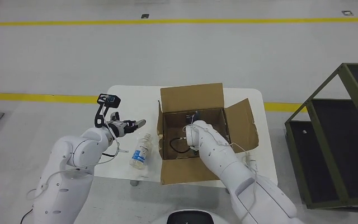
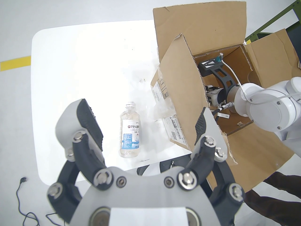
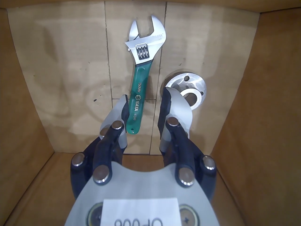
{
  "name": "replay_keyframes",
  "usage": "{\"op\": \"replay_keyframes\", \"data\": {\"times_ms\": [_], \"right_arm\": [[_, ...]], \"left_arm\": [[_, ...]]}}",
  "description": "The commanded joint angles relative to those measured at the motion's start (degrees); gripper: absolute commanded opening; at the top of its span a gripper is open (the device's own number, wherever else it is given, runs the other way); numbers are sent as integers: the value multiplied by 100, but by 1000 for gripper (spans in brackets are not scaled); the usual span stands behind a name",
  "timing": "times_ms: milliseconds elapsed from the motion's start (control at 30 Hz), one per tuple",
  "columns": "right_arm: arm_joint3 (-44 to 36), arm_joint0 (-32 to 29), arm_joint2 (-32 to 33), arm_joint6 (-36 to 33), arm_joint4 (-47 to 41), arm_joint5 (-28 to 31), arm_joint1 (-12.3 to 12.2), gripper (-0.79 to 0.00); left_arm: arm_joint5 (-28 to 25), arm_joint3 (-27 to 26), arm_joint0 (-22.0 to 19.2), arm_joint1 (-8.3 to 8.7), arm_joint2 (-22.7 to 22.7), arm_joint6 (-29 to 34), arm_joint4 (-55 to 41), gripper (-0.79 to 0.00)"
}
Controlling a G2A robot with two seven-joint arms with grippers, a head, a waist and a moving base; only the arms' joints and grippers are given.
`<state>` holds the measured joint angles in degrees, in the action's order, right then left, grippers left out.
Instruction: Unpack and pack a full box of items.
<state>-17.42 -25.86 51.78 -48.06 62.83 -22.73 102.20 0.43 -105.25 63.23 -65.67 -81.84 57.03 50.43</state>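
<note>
From above, the cardboard box (image 1: 193, 131) sat open-flapped on the white worktop (image 1: 128, 101), with one bottle (image 1: 141, 151) lying on its side just beside the box's wall. The right arm (image 1: 212, 145) reached down inside the box, and the left hand (image 1: 131, 124) hung over the worktop. In the left wrist view that hand was spread wide and empty, above the bottle. In the right wrist view, the right hand (image 3: 145, 97) was parted either side of the green handle of a wrench (image 3: 143, 59) lying flat on the box floor, not closed on it; a metal flange (image 3: 188, 88) lay just beside it. Unpacking looked partly done (at least two items out, at least two left inside), and repacking was all to come.
</note>
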Motion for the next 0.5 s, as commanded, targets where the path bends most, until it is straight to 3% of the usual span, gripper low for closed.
{"op": "replay_keyframes", "data": {"times_ms": [0,133,467], "right_arm": [[71,20,-13,44,-3,-18,28,-456],[195,56,-26,106,-22,-59,77,-428],[422,78,-27,269,-93,-20,158,-446]], "left_arm": [[0,0,0,0,0,0,0,0],[0,0,0,0,0,0,0,0],[0,0,0,0,0,0,0,0]]}}
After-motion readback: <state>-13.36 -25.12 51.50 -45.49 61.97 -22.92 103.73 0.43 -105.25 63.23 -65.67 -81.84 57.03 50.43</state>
